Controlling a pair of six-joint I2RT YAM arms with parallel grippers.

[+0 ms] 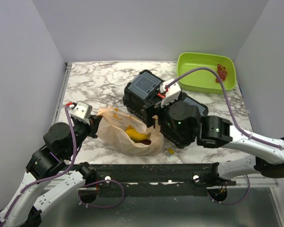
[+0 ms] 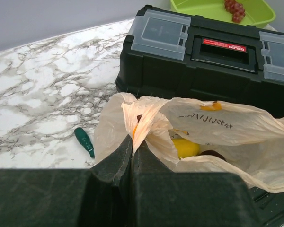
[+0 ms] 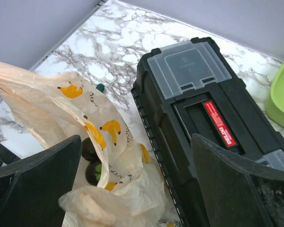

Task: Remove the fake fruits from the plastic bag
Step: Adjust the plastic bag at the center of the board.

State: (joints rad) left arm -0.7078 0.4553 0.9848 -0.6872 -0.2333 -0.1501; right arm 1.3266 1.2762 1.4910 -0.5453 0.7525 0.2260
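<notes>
Fake fruits [image 2: 185,147] sit inside the bag on the white, grey-veined marble table [image 1: 99,80], close to its near edge and a little left of centre. A black plastic toolbox [image 1: 144,90] with clear lid compartments and a red label lies slantwise across the middle of the table. The thin, crinkly, translucent tan plastic bag [image 1: 125,137] with orange banana prints lies just left of the toolbox, its mouth gaping. A lime-green plastic tray [image 1: 199,81] stands at the far right corner, well apart from the bag, with a cluster of small red grapes [image 1: 222,72] in it. My left gripper [image 2: 132,149] is clamped together on a fold of the bag's rim. My right gripper [image 3: 135,142] hangs above the bag beside the toolbox, its fingers wide apart with nothing held between them. Within the bag a yellow oval plastic fruit [image 1: 137,135] shows through the opening, with dark purple, nearly black round plastic fruits [image 3: 91,150] just beside it. A small dark green piece [image 2: 84,141] lies on the table left of the bag.
</notes>
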